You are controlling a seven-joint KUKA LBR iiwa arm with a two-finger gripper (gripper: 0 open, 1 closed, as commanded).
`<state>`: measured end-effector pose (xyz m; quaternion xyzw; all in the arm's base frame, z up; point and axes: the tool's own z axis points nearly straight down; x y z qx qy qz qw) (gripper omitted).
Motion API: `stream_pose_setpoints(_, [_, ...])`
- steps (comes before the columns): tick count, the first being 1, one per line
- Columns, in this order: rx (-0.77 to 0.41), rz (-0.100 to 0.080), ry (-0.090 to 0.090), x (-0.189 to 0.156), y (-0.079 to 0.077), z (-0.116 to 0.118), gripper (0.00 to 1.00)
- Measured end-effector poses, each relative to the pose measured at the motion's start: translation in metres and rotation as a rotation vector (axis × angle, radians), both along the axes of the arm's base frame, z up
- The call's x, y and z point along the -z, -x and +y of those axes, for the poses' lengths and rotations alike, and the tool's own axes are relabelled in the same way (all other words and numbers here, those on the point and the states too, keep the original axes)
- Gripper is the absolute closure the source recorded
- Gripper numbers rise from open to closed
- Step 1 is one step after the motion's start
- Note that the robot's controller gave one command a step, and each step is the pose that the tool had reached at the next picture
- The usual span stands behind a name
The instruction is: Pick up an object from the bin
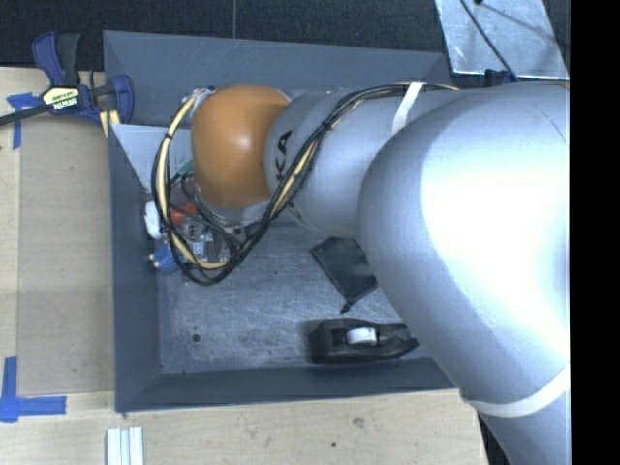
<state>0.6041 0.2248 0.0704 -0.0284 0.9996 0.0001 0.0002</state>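
My arm point(465, 240) comes in from the right and covers much of the grey metal bin point(131, 298), with the orange cover point(232, 143) at my wrist sitting over the bin's upper left part. Below that cover, ringed by loops of black and yellow cables point(215, 271), my gripper point(192, 236) is down close to the left wall. It is so buried under the cover and wiring that I cannot tell whether it is spread or pressed together, or whether anything is in it. The things nearest to it lie against the left wall: a small white thing point(153, 221) just beside the cables, and a small blue thing point(163, 259) right below it, near the bottom of the cable loop. Both are partly hidden, so I cannot say what kind of things they are or whether my gripper touches them. Well apart from me, on the bin's floor, lie two more pieces: a dark grey flat piece point(344, 269) near the middle, tucked partly under my arm, and a long black object point(354, 342) with a white round part in it, lying along the near wall.
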Motion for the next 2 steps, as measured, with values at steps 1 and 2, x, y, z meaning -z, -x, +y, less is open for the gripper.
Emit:
stream_pose_setpoints(1, [0.042, -0.011, -0.004, -0.104, -0.002, -0.001, 1.00])
stream_pose_setpoints(2, [0.044, -0.012, -0.004, -0.214, -0.004, 0.005, 1.00])
